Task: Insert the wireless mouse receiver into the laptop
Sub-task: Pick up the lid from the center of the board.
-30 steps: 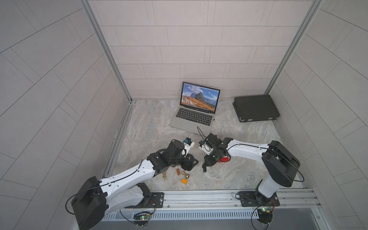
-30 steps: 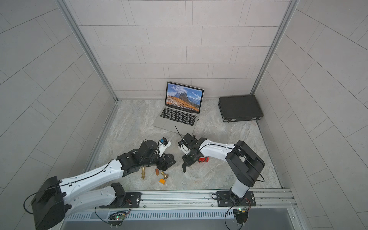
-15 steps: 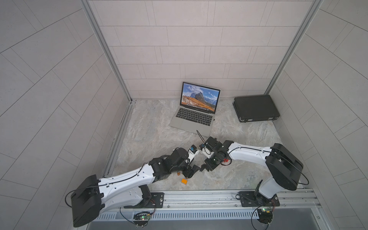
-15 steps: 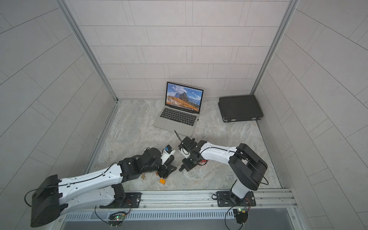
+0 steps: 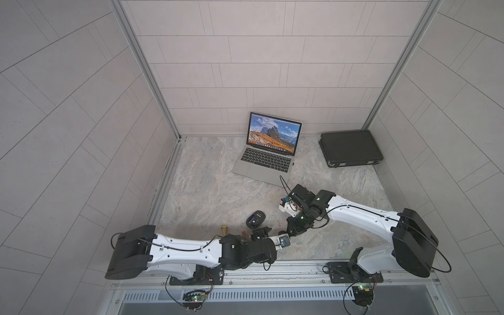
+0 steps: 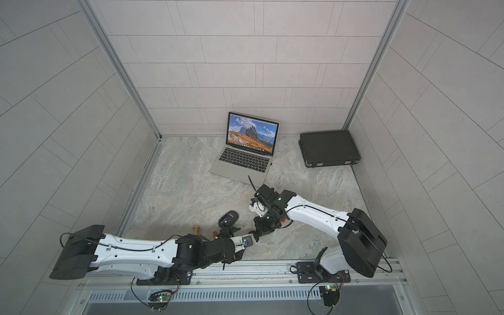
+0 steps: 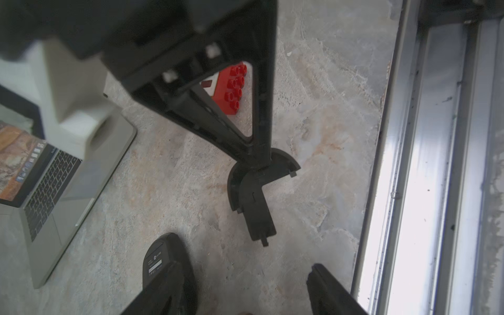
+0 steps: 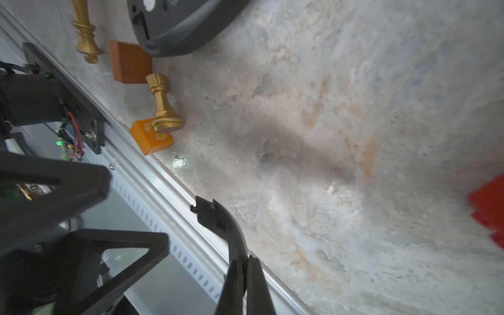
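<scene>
1. Black plastic is what your right gripper (image 8: 246, 261) is pinching. Its fingers are pressing together on the rim of the half-round mouse cover piece (image 7: 256, 201), over the marble table (image 5: 212, 191) close to the front rail (image 7: 425, 163). I cannot tell whether the piece is touching the table.
2. Your right arm is reaching in from its base toward the middle, with the wrist bending down and the gripper pointing at the tabletop just beside the left wrist.
3. Your left arm is lying low along the front rail. The left gripper (image 7: 245, 266) is pointing toward the right, its fingers standing spread and gripping nothing, one of them just over the mouse (image 5: 255, 219).
4. That mouse is lying underside up, between the grippers and the laptop (image 5: 266, 161).
5. The laptop is sitting open at the back with its screen glowing, well apart from both grippers, and the black case (image 5: 350, 148) is lying near it.
6. The wireless mouse receiver is proving too small for you to pick out. A small dark nub (image 5: 293, 164) is showing at the laptop's edge facing the case, and I cannot tell what it is.
7. A red brick (image 7: 234, 90) is lying behind the right gripper's fingers.
</scene>
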Controlling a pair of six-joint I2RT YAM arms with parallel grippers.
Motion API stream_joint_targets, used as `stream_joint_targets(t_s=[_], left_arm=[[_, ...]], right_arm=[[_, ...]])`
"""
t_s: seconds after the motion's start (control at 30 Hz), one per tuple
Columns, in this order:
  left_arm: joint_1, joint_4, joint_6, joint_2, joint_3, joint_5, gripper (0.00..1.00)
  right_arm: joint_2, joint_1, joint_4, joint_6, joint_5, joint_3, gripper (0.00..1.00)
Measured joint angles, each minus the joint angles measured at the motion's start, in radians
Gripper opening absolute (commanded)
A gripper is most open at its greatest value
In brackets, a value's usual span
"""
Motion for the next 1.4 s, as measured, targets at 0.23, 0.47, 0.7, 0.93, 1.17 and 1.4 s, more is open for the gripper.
stream_joint_targets(t_s=[0.23,0.47,0.7,0.93,1.17,1.4], left_arm=[[-0.059,0.021,0.066,0.075,0.046,-0.103,0.56],[-0.081,0.024,0.095,0.131,0.052,-0.177,0.37],[-0.092,0.025,0.106,0.139,0.053,-0.256,0.25],[-0.103,0.025,0.074,0.135,0.057,-0.281,0.00],[0.003,-0.056,-0.069,0.008,0.076,-0.206,0.00],[0.481,-0.117,-0.357,-0.228,0.135,0.464,0.00]], right_arm=[[-0.003,0.000,0.025,0.094,-0.100,0.000,0.00],[-0.006,-0.005,0.068,0.144,-0.150,-0.004,0.00],[-0.014,-0.030,0.089,0.164,-0.175,-0.024,0.00],[-0.084,-0.115,0.163,0.187,-0.245,-0.090,0.20],[-0.313,-0.262,0.178,0.152,-0.306,-0.142,0.54],[-0.540,-0.336,0.373,0.127,-0.415,-0.224,0.68]])
